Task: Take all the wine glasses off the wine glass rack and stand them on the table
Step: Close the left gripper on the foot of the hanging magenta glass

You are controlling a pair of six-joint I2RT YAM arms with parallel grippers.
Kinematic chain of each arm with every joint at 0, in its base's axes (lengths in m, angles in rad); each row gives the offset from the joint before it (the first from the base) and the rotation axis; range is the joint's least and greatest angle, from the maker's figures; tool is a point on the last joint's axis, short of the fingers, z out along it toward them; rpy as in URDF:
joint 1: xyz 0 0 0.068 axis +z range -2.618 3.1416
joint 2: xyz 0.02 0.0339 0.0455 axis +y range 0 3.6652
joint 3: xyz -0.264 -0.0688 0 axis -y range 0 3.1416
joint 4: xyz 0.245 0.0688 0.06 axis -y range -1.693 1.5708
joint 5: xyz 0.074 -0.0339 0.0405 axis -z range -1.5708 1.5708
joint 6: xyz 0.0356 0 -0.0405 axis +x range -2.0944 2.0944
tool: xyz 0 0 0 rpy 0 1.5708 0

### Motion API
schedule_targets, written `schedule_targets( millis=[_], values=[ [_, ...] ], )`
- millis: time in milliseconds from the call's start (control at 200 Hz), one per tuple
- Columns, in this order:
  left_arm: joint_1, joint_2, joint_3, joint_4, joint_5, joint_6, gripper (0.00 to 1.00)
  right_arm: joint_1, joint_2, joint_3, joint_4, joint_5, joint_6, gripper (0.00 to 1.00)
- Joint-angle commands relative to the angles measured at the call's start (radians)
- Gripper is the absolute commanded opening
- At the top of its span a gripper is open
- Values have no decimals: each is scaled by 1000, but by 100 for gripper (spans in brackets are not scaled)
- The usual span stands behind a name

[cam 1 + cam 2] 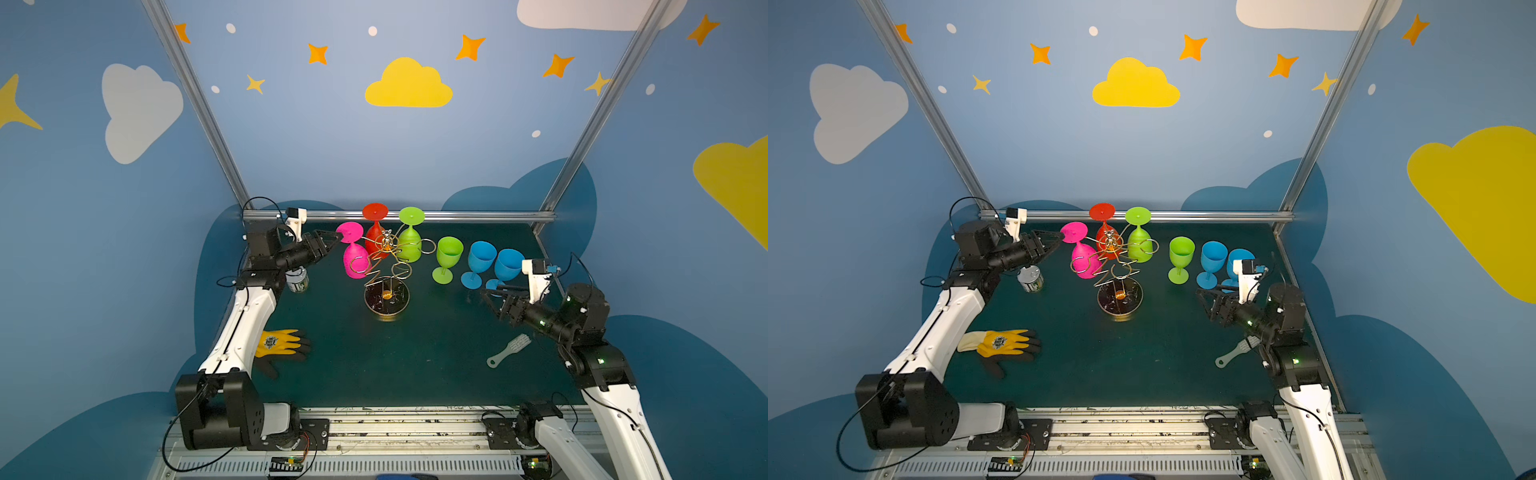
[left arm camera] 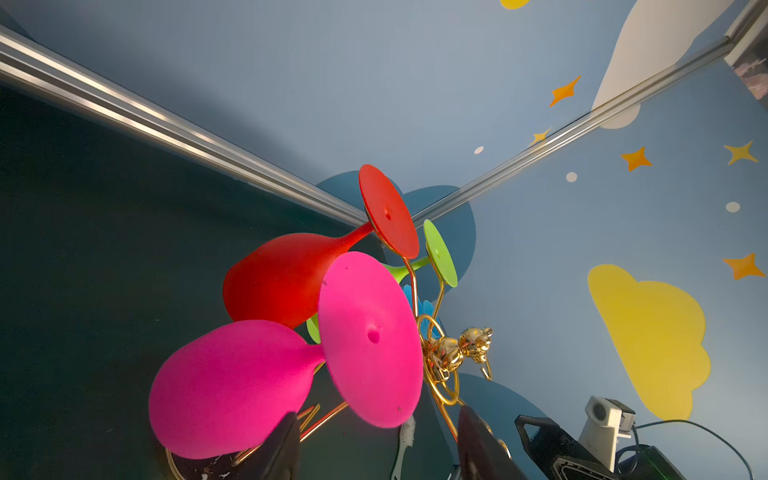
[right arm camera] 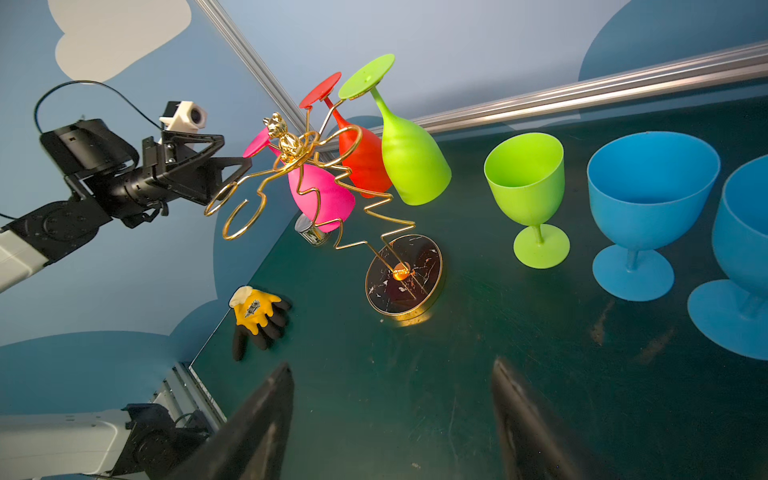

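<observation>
The gold wire wine glass rack (image 1: 376, 301) (image 3: 419, 286) stands mid-table on a round dark base. Three wine glasses hang upside down from it: pink (image 1: 355, 259) (image 2: 232, 386), red (image 1: 375, 239) and green (image 1: 409, 245). My left gripper (image 1: 338, 237) (image 2: 378, 411) is raised beside the pink glass's foot (image 2: 370, 336). Its jaws stand apart on either side of the foot's edge, with a gap showing on both sides. My right gripper (image 1: 484, 293) (image 3: 390, 374) hovers open and empty over the mat, right of the rack.
A green glass (image 1: 449, 253) and two blue glasses (image 1: 481, 257) (image 1: 508, 264) stand upright right of the rack, close to my right arm. A small tin (image 1: 297, 280) sits under my left arm, a yellow glove (image 1: 282, 343) front left, a pale brush (image 1: 509, 351) front right.
</observation>
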Motion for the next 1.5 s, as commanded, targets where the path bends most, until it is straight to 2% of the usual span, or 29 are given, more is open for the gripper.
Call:
schedule_targets(
  millis=[0, 230, 531, 926, 1106, 1492],
  values=[
    [-24, 10, 51, -43, -32, 51, 59, 7, -20, 12, 0, 4, 9, 74],
    [-37, 36, 56, -42, -99, 62, 56, 12, -26, 21, -5, 2, 6, 74],
    [-46, 75, 73, -27, -115, 57, 48, 14, -10, 43, -13, -4, 2, 74],
    [-45, 57, 91, -58, -144, 56, 31, 15, -24, 37, -9, 2, 9, 74],
    [-44, 53, 98, -58, -146, 51, 21, 16, -27, 34, -14, 7, 6, 74],
    [-34, 37, 112, -61, -145, 28, 17, 16, -27, 28, -13, 8, 3, 74]
  ],
)
